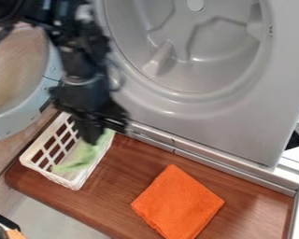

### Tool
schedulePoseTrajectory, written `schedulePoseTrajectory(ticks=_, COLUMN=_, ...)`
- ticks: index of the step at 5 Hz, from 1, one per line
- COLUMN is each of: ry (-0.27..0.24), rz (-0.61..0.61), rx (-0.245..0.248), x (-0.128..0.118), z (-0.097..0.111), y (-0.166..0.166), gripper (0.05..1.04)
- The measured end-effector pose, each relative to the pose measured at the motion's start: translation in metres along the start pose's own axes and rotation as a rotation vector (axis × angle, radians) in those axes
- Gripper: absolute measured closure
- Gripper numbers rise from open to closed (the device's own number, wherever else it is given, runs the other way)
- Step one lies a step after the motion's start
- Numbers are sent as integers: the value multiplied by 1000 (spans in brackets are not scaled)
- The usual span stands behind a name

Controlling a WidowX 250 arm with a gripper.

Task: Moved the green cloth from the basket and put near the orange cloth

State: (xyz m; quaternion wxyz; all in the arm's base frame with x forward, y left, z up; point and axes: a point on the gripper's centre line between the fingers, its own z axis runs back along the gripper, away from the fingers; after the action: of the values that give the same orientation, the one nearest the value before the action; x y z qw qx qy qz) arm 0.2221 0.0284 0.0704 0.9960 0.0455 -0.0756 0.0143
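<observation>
Camera view: rumpled green cloth (81, 158) in latticed white basket (58, 180).

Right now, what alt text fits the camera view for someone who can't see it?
A black robot end effector hangs over a white basket holding a green cloth. An orange cloth lies apart from the basket on a brown wooden surface, before a gray machine with a round opening.

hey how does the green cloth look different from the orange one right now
The green cloth is pale, while the orange cloth is vivid. The green cloth is bunched up; the orange cloth lies flat with straight edges. The green cloth is inside the white basket, the orange cloth on the wooden surface.
</observation>
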Motion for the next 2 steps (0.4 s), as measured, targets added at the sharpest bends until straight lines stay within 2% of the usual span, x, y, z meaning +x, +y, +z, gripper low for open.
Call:
schedulePoseTrajectory(ticks=1, ry=-59, rz=-107, rx=-16, x=0, z=19, y=-45, gripper=1033)
schedulePoseTrajectory(ticks=2, ry=-66, rz=-134, rx=-67, x=10, z=24, y=-78, gripper=1033)
